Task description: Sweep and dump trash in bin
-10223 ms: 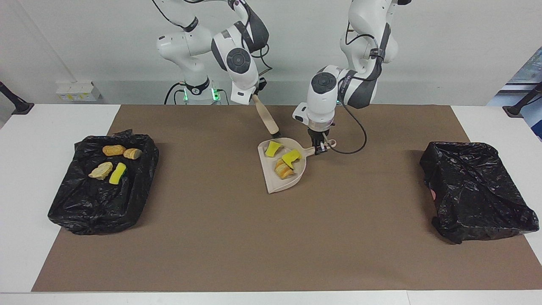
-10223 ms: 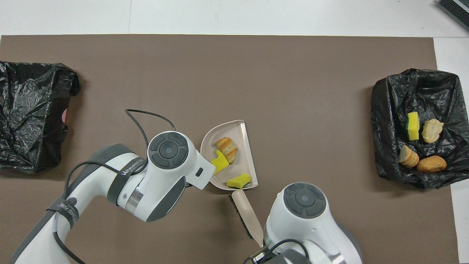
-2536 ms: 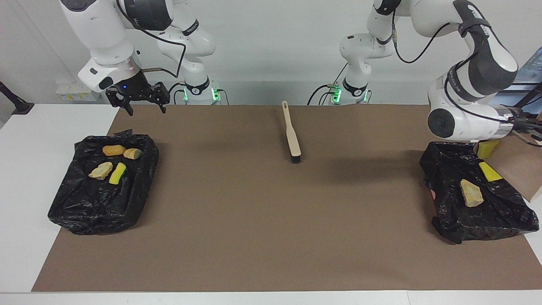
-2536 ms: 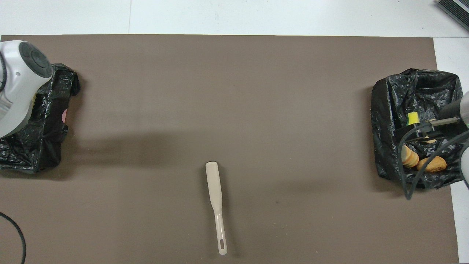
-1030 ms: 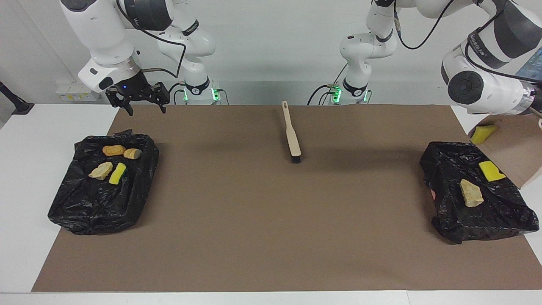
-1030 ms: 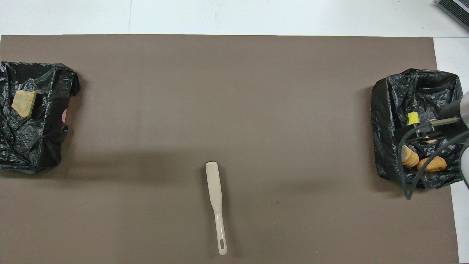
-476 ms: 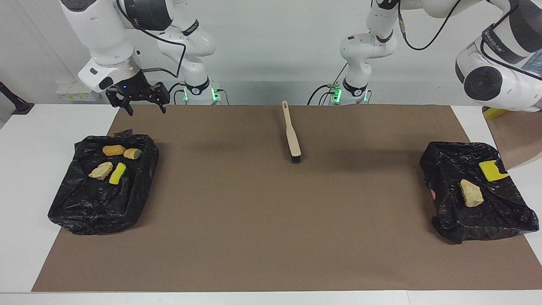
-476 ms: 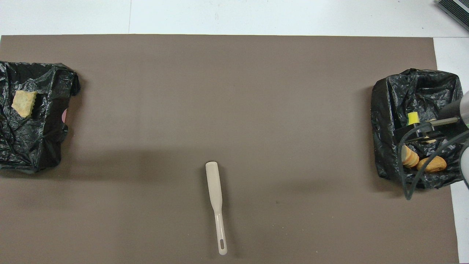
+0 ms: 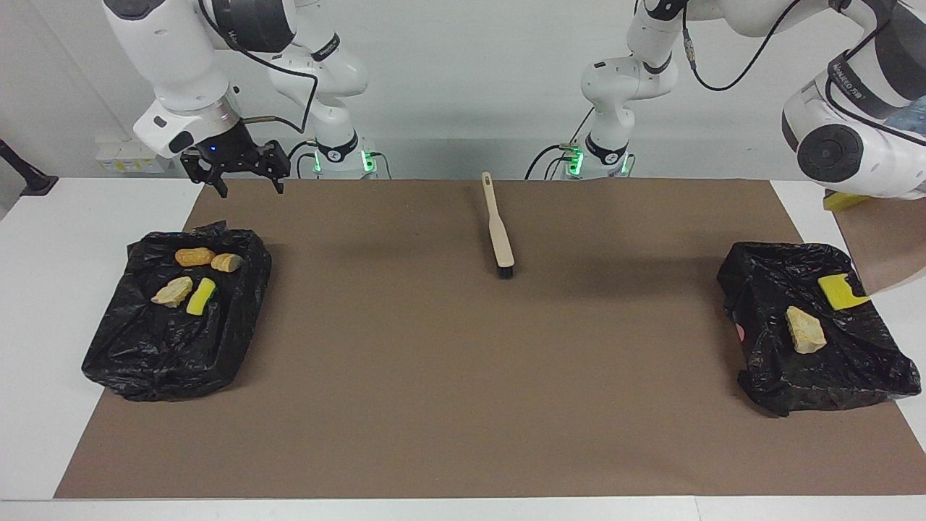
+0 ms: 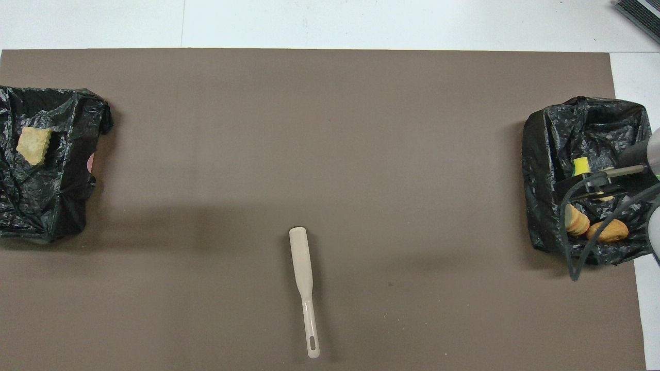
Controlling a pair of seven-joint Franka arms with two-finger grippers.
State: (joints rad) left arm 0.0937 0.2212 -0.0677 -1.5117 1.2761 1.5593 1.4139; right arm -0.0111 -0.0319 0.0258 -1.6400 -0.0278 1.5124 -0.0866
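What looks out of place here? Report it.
One yellow sponge piece sits at the top edge of the raised, tilted dustpan beside the black bin at the left arm's end, not in the bin.

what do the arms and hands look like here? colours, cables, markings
Both arms are glossy white with dark grey joint bands and round dark grey joint caps. Thin black cables loop along each. Green lights glow at both bases. The left arm has small dark lettering on a band. The right hand is black with a small blue light.

Glossy crinkled plastic bin liners (image 9: 177, 318), matt brown paper mat (image 9: 463, 362), smooth brush (image 9: 499, 231)
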